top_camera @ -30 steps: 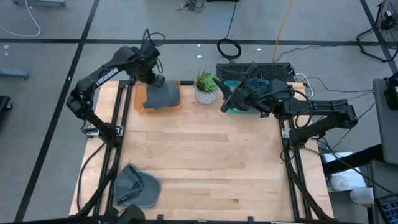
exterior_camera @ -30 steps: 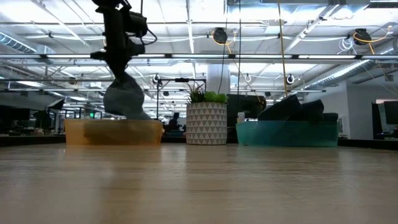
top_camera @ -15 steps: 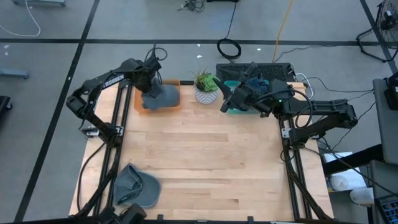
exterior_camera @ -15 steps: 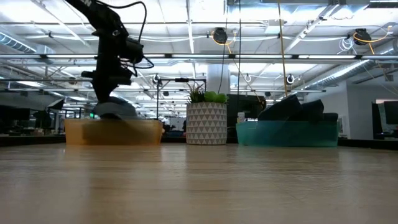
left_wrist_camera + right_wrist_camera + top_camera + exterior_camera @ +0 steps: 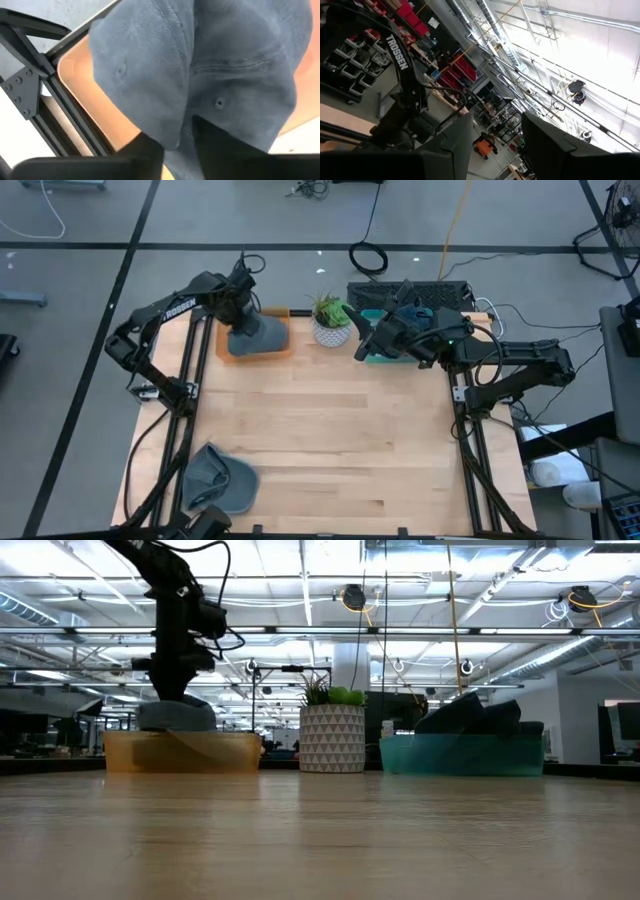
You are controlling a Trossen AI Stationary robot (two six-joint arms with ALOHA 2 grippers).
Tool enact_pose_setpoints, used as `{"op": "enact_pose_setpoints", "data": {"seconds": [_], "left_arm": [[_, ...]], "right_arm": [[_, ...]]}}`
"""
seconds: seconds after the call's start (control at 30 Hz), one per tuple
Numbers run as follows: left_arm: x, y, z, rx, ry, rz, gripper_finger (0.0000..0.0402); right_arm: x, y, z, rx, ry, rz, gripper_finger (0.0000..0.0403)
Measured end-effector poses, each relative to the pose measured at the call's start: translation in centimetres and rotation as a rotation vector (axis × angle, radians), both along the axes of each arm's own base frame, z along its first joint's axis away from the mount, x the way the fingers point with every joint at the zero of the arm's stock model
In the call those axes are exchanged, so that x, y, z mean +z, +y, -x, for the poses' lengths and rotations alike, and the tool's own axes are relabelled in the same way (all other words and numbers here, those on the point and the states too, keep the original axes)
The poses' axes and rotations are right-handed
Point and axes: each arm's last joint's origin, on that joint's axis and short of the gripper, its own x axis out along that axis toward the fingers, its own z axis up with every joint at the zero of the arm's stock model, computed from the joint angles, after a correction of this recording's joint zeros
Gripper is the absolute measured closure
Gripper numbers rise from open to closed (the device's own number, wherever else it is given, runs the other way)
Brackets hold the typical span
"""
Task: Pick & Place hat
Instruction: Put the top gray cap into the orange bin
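A grey hat point(image 5: 260, 333) lies bunched in the orange bin point(image 5: 286, 351) at the table's far left; in the low view the hat point(image 5: 180, 716) shows just above the bin's rim point(image 5: 180, 752). My left gripper point(image 5: 240, 322) stands over it, pointing down, opening to let go of the hat. A second grey hat point(image 5: 222, 480) rests flat on the table's near left corner. My right gripper point(image 5: 364, 346) waits open at the teal bin point(image 5: 376, 358), its fingers tipped upward at the room. My left gripper point(image 5: 177, 145) is letting go of a raised fold of the hat's crown point(image 5: 178, 131) between its two fingers, coming from above and pointing down. Several layers of cloth seem gathered in the fold. The hat's body rests in the orange bin below the fingers, slack.
A potted plant point(image 5: 330, 321) stands between the orange and teal bins at the far edge. Dark things lie in the teal bin point(image 5: 460, 753). The middle and right of the wooden table point(image 5: 360, 440) are bare.
My left gripper has come down over the orange bin and is letting go. The hat, which hung above the bin's rim a second ago, has sunk into the bin and settled there in a low heap.
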Motion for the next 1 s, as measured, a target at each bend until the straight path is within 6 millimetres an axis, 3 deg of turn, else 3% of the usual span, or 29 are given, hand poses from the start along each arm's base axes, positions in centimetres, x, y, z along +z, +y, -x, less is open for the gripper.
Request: {"op": "enact_pose_setpoints", "data": {"seconds": [0.3,0.53,0.7,1.0], "left_arm": [[3.0,-1.3,1.4,0.085,0.014,-0.173,0.0135],[6.6,-3.0,1.1,0.051,-0.324,-0.271,0.0048],[6.9,-3.2,-0.8,0.039,-0.441,-0.294,0.0022],[3.8,-1.9,-3.4,0.116,-0.338,-0.251,0.0042]], "right_arm": [[0.0,0.0,0.0,0.013,-0.016,-0.038,0.0246],[0.0,0.0,0.0,0.013,-0.016,-0.038,0.0245],[-0.1,0.0,0.0,0.019,-0.02,-0.058,0.0245],[-0.1,0.0,0.0,0.019,-0.015,-0.058,0.0245]]}}
